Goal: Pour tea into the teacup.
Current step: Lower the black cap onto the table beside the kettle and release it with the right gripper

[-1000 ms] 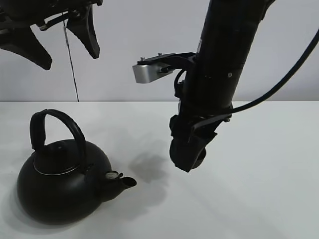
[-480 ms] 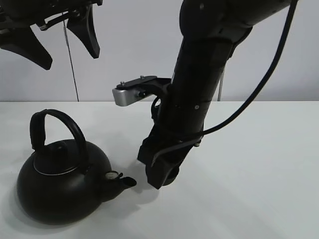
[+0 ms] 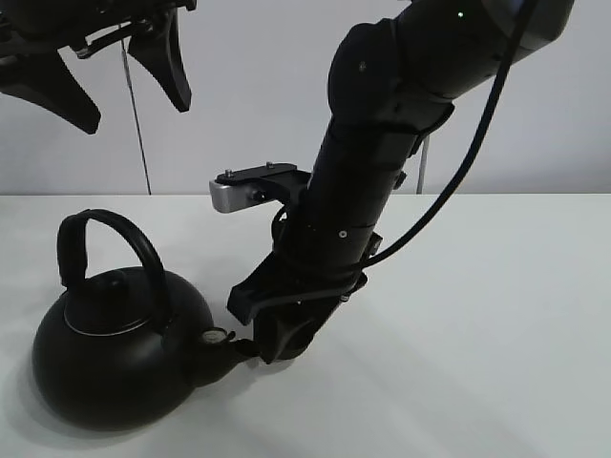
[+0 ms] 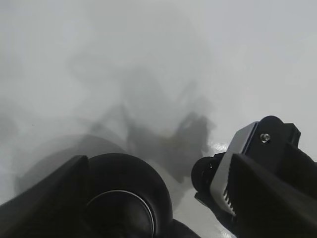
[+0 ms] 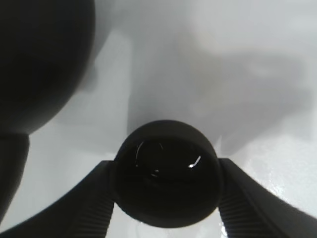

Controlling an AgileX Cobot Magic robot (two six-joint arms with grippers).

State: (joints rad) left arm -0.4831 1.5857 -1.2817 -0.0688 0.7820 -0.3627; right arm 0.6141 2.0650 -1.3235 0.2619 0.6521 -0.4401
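Positioning step: right tool [image 3: 286, 336] grips teacup [image 5: 166, 173] beside kettle [image 3: 115, 358] spout. Next, wide-open left tool [image 3: 119, 81] must grasp the kettle handle.

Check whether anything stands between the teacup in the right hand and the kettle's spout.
Nothing visible does. The right hand holds the teacup close beside the kettle's spout, with only the white table below them.
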